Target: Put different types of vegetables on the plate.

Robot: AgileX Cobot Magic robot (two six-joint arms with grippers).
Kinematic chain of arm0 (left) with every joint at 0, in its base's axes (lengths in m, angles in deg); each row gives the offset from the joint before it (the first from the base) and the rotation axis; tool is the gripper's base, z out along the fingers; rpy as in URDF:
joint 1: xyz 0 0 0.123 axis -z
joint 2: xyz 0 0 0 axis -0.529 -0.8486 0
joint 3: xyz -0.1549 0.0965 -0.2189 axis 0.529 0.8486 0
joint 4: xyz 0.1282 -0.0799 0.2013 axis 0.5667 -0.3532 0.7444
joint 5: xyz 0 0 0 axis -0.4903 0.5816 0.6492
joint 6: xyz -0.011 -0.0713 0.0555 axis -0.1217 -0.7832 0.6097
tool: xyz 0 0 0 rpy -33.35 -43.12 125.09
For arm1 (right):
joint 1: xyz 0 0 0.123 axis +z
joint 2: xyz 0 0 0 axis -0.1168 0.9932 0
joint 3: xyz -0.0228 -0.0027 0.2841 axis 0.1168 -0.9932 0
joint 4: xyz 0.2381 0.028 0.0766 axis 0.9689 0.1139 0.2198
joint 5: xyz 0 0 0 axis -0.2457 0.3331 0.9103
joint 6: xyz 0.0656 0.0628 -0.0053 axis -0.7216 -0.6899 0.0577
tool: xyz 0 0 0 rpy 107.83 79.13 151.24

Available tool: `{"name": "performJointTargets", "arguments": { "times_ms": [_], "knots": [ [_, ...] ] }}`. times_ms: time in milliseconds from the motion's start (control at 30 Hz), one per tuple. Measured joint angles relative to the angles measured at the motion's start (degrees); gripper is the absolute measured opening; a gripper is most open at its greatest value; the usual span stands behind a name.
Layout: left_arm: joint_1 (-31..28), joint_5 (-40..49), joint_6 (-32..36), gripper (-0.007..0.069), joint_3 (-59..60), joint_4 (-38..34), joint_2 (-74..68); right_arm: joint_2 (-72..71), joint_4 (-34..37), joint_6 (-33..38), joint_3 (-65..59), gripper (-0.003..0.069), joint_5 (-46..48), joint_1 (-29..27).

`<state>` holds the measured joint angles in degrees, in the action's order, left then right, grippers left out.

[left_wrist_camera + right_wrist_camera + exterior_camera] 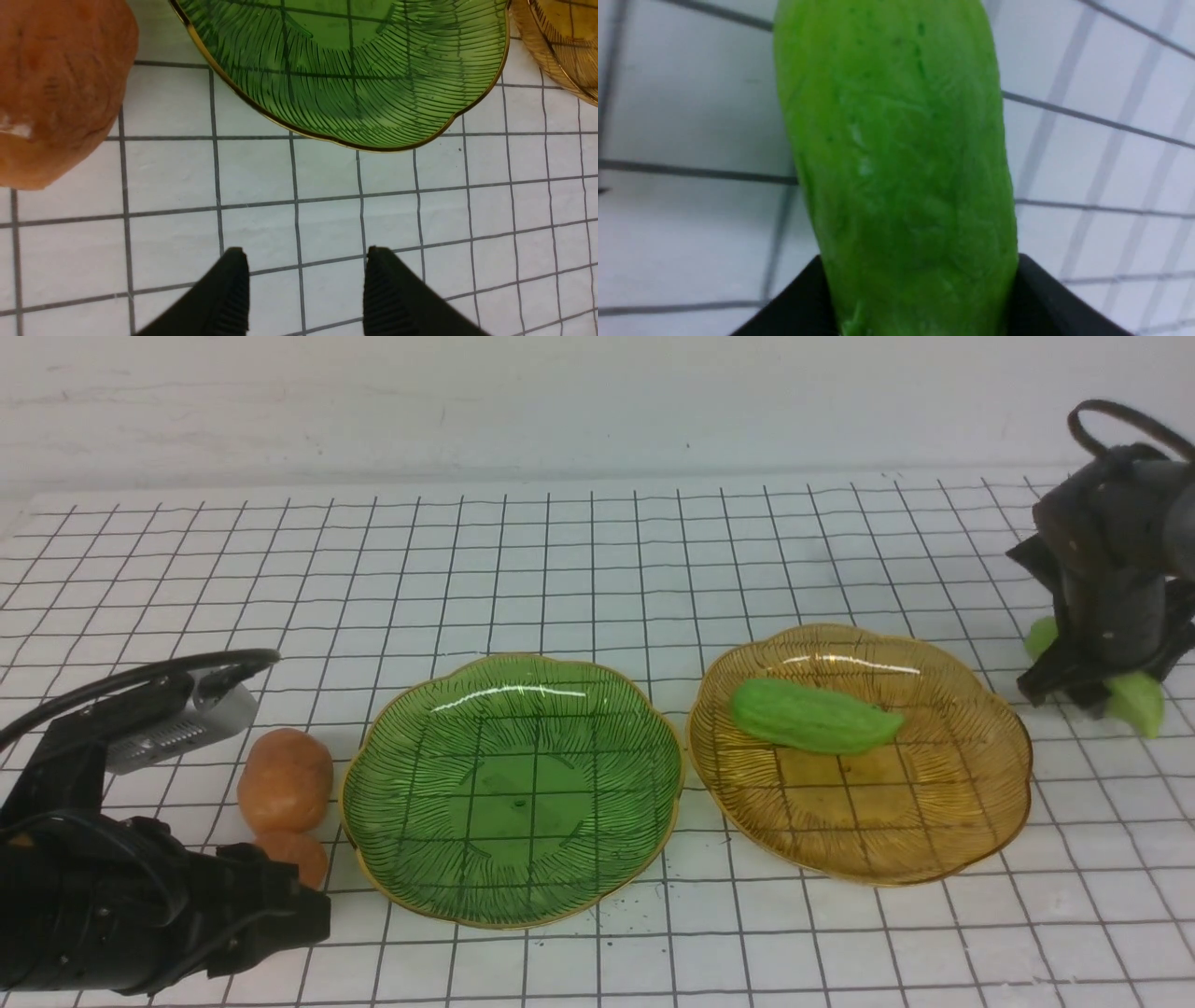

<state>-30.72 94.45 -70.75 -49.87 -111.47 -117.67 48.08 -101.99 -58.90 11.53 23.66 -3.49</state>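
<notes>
One gourd (812, 717) lies across the amber plate (990, 803). The second gourd (1139, 702) hangs far right just above the counter (597, 569), and the right pincer (920, 298) is clamped on its flanks! Left of the green plate (392, 859), the larger potato (285, 779) touches the smaller potato (297, 857). The left pincer (306, 289) hovers low nearby, jaws apart, gripping nothing.

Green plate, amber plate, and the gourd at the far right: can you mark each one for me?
green plate (512, 793), front view, its bare middle.
amber plate (887, 831), front view, bare floor near its front rim.
far-right gourd (901, 177), right wrist view, middle of its body.
</notes>
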Motion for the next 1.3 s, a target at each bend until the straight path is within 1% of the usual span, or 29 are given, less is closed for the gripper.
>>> {"name": "performJointTargets", "arguments": {
  "times_ms": [33, 100, 133, 167, 200, 233, 267, 300, 333, 367, 400, 433, 467, 600, 800, 933, 1000, 1033, 1167, 1233, 1300],
  "knots": [
    [0.0, 0.0, 0.0, 0.0311, 0.0, 0.0, -0.2, -0.3, 0.4, -1.2, 2.7, 0.0405, 2.8, 0.0],
    [0.0, 0.0, 0.0, 0.0311, 0.0, 0.0, -0.3, -1.1, 2.6, -1.8, 6.8, 0.0405, 5.0, 0.0],
    [0.0, 0.0, 0.0, 0.0311, 0.0, 0.0, -0.3, -1.2, 2.6, -1.8, 7.2, 0.0405, 5.2, 0.0],
    [0.0, 0.0, 0.0, 0.0311, 0.0, 0.0, -0.4, -1.9, 5.9, -1.8, 10.2, 0.0405, 5.7, 0.0],
    [0.0, 0.0, 0.0, 0.0311, 0.0, 0.0, -0.4, -3.4, 10.8, -1.8, 12.2, 0.0405, 5.8, 0.0],
    [0.0, 0.0, 0.0, 0.0311, 0.0, 0.0, -0.4, -3.9, 11.6, -1.8, 12.5, 0.0405, 5.8, 0.0],
    [0.0, 0.0, 0.0, 0.0311, 0.0, 0.0, -0.4, -5.2, 15.1, -1.7, 13.0, 0.0405, 6.0, 0.0],
    [0.0, -0.1, 0.0, 0.0311, 0.0, 0.0, -0.4, -8.1, 23.6, -0.9, 13.4, 0.0405, 6.5, 0.0],
    [0.0, -0.1, 0.0, 0.0311, 0.0, 0.0, -0.4, -9.3, 27.2, -0.3, 13.5, 0.0405, 6.7, 0.1],
    [0.0, -0.1, 0.0, 0.0311, 0.0, 0.0, -0.4, -10.4, 30.6, 0.1, 13.5, 0.0405, 6.8, 0.1],
    [0.0, -0.1, 0.0, 0.0311, 0.0, 0.0, -0.4, -10.4, 31.4, 0.2, 13.5, 0.0405, 6.8, 0.1],
    [0.0, -0.1, 0.0, 0.0311, 0.0, 0.0, -0.4, -12.8, 36.8, 1.6, 12.5, 0.0405, 7.0, 0.6],
    [0.0, -0.1, 0.0, 0.0311, 0.0, 0.0, -0.4, -13.6, 38.1, 2.1, 11.4, 0.0405, 7.0, 1.1],
    [0.0, -0.2, 0.0, 0.0311, 0.0, 0.0, -0.4, -15.1, 38.9, 2.9, 5.2, 0.0405, 7.1, 4.3],
    [0.0, -2.6, 0.0, 0.0311, 0.0, 0.0, -0.4, -13.6, 35.0, 2.7, -5.5, 0.0405, 7.1, 10.5],
    [0.0, -4.0, 0.0, 0.0311, 0.0, 0.0, -0.4, -12.3, 34.7, 2.5, -7.0, 0.0406, 7.0, 12.8],
    [0.0, -4.2, 0.0, 0.0311, -0.1, 0.0, -0.4, -12.3, 35.1, 1.9, -7.1, 0.0423, 6.9, 13.4],
    [0.0, -4.3, 0.0, 0.0311, -0.1, 0.0, -0.4, -12.3, 35.3, 1.1, -7.1, 0.0440, 6.9, 13.8],
    [0.0, -5.4, 0.0, 0.0311, -0.1, 0.3, -0.4, -12.3, 35.5, -1.5, -7.1, 0.0622, 6.7, 15.8],
    [0.0, -5.6, 0.0, 0.0311, -0.1, 1.3, -0.4, -12.5, 35.9, -1.8, -7.2, 0.0666, 6.6, 16.6],
    [0.0, -5.6, 0.0, 0.0311, -0.1, 2.2, -0.4, -13.1, 36.4, -1.8, -7.8, 0.0680, 6.4, 17.1]
  ]
}}
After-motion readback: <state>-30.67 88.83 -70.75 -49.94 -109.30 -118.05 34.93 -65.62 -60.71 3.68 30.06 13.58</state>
